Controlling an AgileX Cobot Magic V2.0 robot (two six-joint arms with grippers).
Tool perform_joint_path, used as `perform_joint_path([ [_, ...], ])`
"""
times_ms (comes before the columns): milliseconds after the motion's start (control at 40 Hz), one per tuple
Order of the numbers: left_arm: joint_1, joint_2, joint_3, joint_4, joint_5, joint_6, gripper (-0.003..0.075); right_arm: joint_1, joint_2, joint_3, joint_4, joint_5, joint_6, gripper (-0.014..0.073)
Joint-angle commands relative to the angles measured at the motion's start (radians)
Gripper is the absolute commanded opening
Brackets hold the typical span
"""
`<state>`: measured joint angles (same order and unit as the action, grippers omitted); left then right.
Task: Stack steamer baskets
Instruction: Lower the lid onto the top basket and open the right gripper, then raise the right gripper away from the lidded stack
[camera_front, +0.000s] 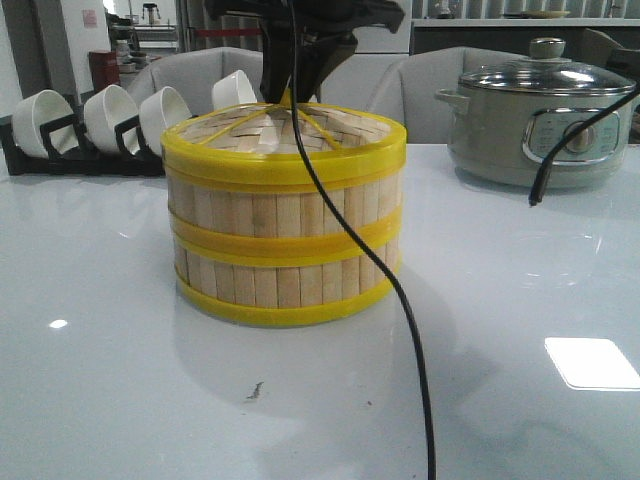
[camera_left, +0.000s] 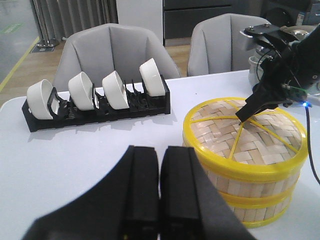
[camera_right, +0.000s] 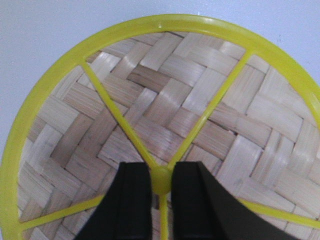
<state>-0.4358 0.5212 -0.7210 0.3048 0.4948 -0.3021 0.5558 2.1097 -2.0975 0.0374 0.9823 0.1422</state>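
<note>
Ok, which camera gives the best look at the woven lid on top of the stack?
The right wrist view: the lid fills it, weave and spokes sharp. The left wrist view shows it whole but angled, under the right end effector. The front view shows it at a shallow angle, partly blocked.

White table (camera_front: 120, 330): stacked steamer baskets (camera_front: 285, 240), bowl rack (camera_front: 60, 150), cooker (camera_front: 540, 125).

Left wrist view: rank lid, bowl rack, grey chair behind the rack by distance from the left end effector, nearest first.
1. Woven lid, on top of the stacked steamer baskets, beside the left end effector.
2. Bowl rack, further back on the table.
3. Grey chair, beyond the table edge.
</note>
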Motion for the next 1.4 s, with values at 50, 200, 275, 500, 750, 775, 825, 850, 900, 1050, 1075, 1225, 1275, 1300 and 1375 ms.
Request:
perform_joint_path([
  [50,-0.007,0.011,-0.027,0.006,-0.076,-0.011,0.0087,0.0,-0.063,-0.035,-0.006,-0.058,-0.013,0.0221],
  [200,-0.007,0.011,-0.027,0.006,-0.076,-0.011,0.0087,0.0,-0.068,-0.035,-0.006,-0.059,-0.013,0.0431],
  [275,-0.007,0.011,-0.027,0.006,-0.076,-0.011,0.0087,0.0,-0.072,-0.035,-0.006,-0.065,-0.013,0.0433],
  [500,-0.007,0.011,-0.027,0.006,-0.076,-0.011,0.0087,0.0,-0.107,-0.035,-0.01,-0.083,-0.013,0.0433],
  [750,-0.007,0.011,-0.027,0.006,-0.076,-0.011,0.0087,-0.026,-0.19,-0.02,-0.059,-0.127,-0.013,0.0433],
  [775,-0.007,0.011,-0.027,0.006,-0.076,-0.011,0.0087,-0.038,-0.203,-0.012,-0.058,-0.131,-0.013,0.0433],
  [825,-0.007,0.011,-0.027,0.006,-0.076,-0.011,0.0087,-0.06,-0.234,0.015,-0.058,-0.145,-0.013,0.0433],
  [850,-0.007,0.011,-0.027,0.006,-0.076,-0.011,0.0087,-0.073,-0.255,0.035,-0.058,-0.152,-0.013,0.0433],
  [900,-0.007,0.011,-0.027,0.006,-0.076,-0.011,0.0087,-0.098,-0.298,0.077,-0.058,-0.173,-0.013,0.0433],
  [1050,-0.007,0.011,-0.027,0.006,-0.076,-0.011,0.0087,-0.188,-0.462,0.257,-0.058,-0.257,-0.013,0.0433],
  [1075,-0.007,0.011,-0.027,0.006,-0.076,-0.011,0.0087,-0.206,-0.486,0.283,-0.058,-0.268,-0.013,0.0433],
  [1225,-0.007,0.011,-0.027,0.006,-0.076,-0.011,0.0087,-0.326,-0.672,0.485,-0.058,-0.336,-0.013,0.0433],
  [1275,-0.007,0.011,-0.027,0.006,-0.076,-0.011,0.0087,-0.369,-0.734,0.556,-0.058,-0.368,-0.013,0.0433],
  [1300,-0.007,0.011,-0.027,0.006,-0.076,-0.011,0.0087,-0.395,-0.77,0.598,-0.058,-0.381,-0.013,0.0433],
  [1375,-0.007,0.011,-0.027,0.006,-0.076,-0.011,0.0087,-0.459,-0.87,0.717,-0.058,-0.434,-0.013,0.0433],
])
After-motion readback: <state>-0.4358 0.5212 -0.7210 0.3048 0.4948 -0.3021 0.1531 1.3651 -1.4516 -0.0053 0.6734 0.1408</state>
